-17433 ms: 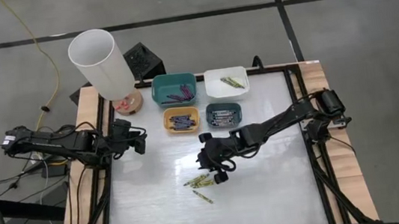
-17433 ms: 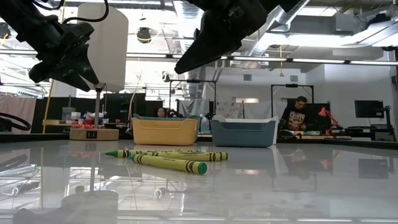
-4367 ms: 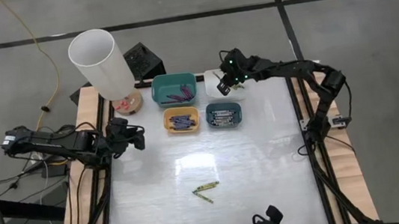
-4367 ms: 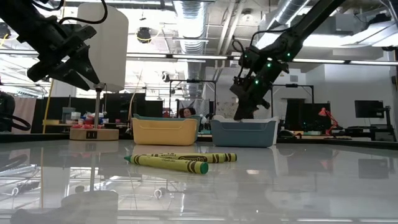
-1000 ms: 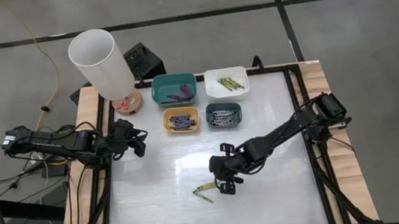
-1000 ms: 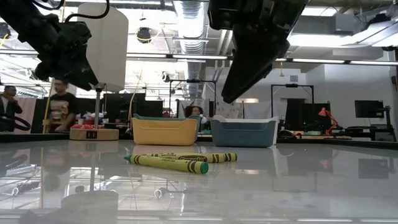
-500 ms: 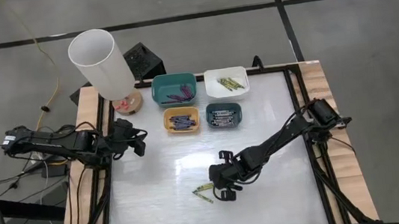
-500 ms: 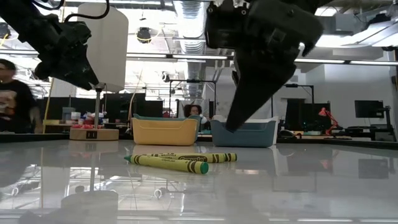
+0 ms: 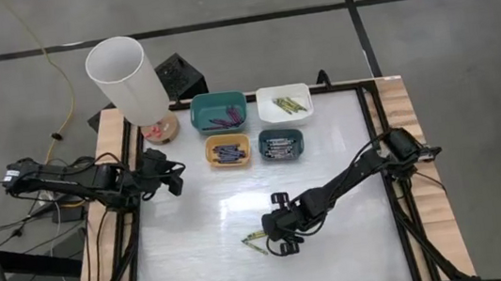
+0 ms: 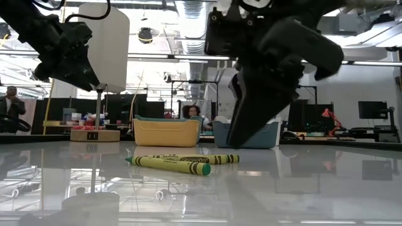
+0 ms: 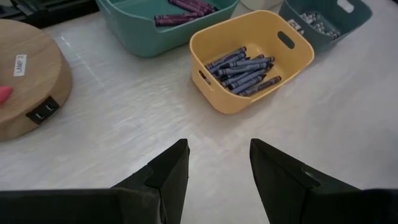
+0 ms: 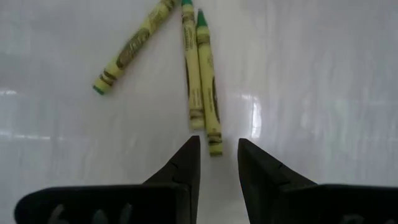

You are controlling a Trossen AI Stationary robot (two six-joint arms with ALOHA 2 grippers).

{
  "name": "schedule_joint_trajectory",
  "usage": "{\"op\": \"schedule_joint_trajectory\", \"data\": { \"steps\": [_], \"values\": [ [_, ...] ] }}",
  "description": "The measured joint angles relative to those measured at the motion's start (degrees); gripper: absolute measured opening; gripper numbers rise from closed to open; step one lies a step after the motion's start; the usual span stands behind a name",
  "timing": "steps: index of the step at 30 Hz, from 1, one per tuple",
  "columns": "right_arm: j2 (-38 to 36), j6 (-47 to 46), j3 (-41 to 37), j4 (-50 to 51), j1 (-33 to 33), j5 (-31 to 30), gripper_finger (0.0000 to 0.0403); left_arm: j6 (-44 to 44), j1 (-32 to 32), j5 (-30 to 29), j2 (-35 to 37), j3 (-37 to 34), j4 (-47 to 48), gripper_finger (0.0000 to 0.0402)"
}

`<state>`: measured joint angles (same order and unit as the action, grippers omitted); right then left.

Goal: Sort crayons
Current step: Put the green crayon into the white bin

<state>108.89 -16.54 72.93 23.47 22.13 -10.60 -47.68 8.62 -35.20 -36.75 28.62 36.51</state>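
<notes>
Three yellow-green crayons (image 12: 200, 78) loose on the white bench (image 9: 339, 253) toward its near middle, two lying side by side and touching, the third (image 12: 132, 45) angled off just beside them with its tip near theirs. Right gripper (image 12: 216, 163) low over the bench at the end of the paired crayons, fingers (image 12: 181, 168) parted narrowly and empty, the gap lined up with the nearer crayon's end, not yet around it; seen from above at (image 9: 281, 234), just beside the loose crayons (image 9: 256, 239). From bench height, two loose crayons (image 10: 169, 164) in front of the dark right arm. Left gripper (image 11: 217, 163) off at the left edge of the bench, raised and idle, fingers (image 11: 169, 177) parted moderately, holding nothing; from above at (image 9: 175, 178). Four small bins at the far side: a teal bin (image 9: 199, 116) with dark purple crayons (image 9: 223, 119), a white bin (image 9: 264, 95) with yellow-green crayons (image 9: 288, 105), a yellow bin (image 11: 205, 46) with blue crayons (image 11: 243, 70), a blue-grey bin (image 9: 265, 137) with grey crayons (image 9: 279, 146). A lamp with a white cylindrical shade (image 9: 126, 79) on a round wooden base (image 11: 28, 84) at the far left corner. People in the room beyond the bench, too small to tell more.
</notes>
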Motion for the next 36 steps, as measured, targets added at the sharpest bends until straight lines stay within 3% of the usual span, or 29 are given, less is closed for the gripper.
{"op": "schedule_joint_trajectory", "data": {
  "steps": [22, 36],
  "values": [
    [2.9, -1.0, 0.2, -0.4, -0.1, -1.0, 0.0100, -0.1, 0.0, -0.1, 0.0, 0.0, 0.0, 0.0160],
    [2.9, -2.9, 0.2, -0.5, -0.1, -1.5, 0.0020, -0.1, 0.0, -0.1, 0.0, 0.0, 0.0, 0.0160]
  ]
}}
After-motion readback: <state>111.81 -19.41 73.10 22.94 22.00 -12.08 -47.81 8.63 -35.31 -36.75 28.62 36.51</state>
